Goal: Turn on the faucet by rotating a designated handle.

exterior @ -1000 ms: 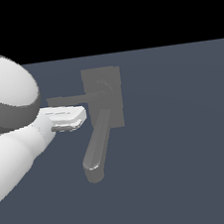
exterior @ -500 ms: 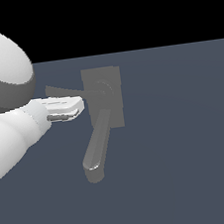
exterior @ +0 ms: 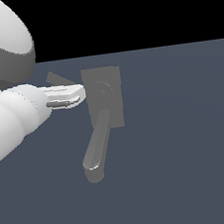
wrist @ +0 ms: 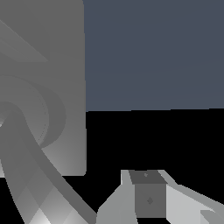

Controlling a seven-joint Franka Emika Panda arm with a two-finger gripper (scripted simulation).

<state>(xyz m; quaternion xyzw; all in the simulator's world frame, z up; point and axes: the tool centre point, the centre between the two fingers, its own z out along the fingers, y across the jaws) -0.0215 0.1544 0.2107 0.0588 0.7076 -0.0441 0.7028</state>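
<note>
Glossy white robot arm (exterior: 10, 117) filling the exterior view's left, reaching toward the fixture. Beyond the claw (exterior: 74, 95), touching or nearly touching its tips: matte grey faucet (exterior: 103, 96), a rectangular block with a round hub. Thick rounded spout (exterior: 96, 151) slanting down below the claw, downturned at its tip. Thin flat handle (exterior: 60, 80) just above the claw, running from the block. Cannot tell whether claw fingers (wrist: 148, 197) stand apart or together. No containers seen.
</note>
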